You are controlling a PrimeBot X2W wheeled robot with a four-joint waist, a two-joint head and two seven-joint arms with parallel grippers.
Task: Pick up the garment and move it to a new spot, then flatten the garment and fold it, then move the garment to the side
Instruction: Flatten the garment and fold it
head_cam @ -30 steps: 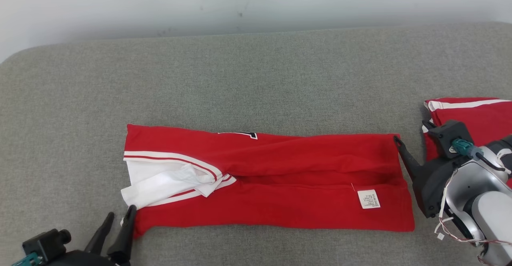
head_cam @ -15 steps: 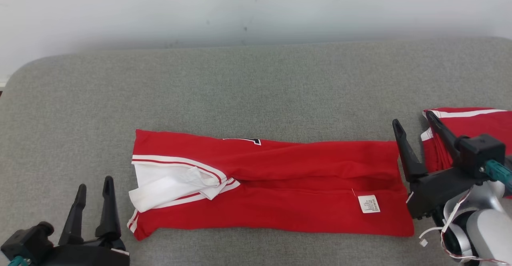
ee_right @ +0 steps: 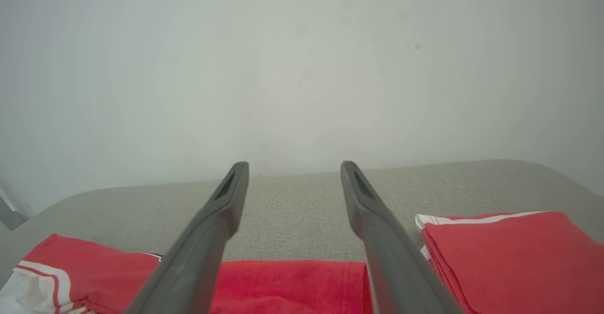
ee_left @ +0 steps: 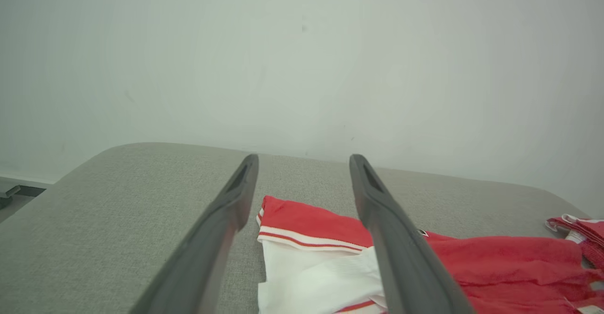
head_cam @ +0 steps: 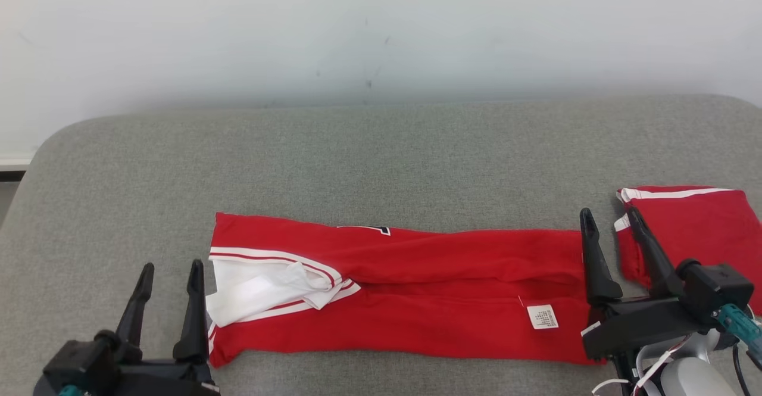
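Now the garment [head_cam: 417, 289] lies folded into a long strip on the grey cushion [head_cam: 381, 158]. The left gripper [head_cam: 171, 265] waits at its white-sleeved end, fingers apart and empty. The right gripper [head_cam: 609, 212] is spread at the other end, raised clear of the hem.

Grey upholstered surface [head_cam: 381, 158]: one long red garment [head_cam: 452, 289], lower centre of frame; one folded red garment [head_cam: 690, 223], lower right.

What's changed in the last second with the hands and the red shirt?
The left hand backed off the near-left corner of the red garment and stands upright beside it; the right hand rotated from sideways to upright at the right end. Both open, holding nothing. The garment and the folded red pile lie unmoved; the camera tilted.
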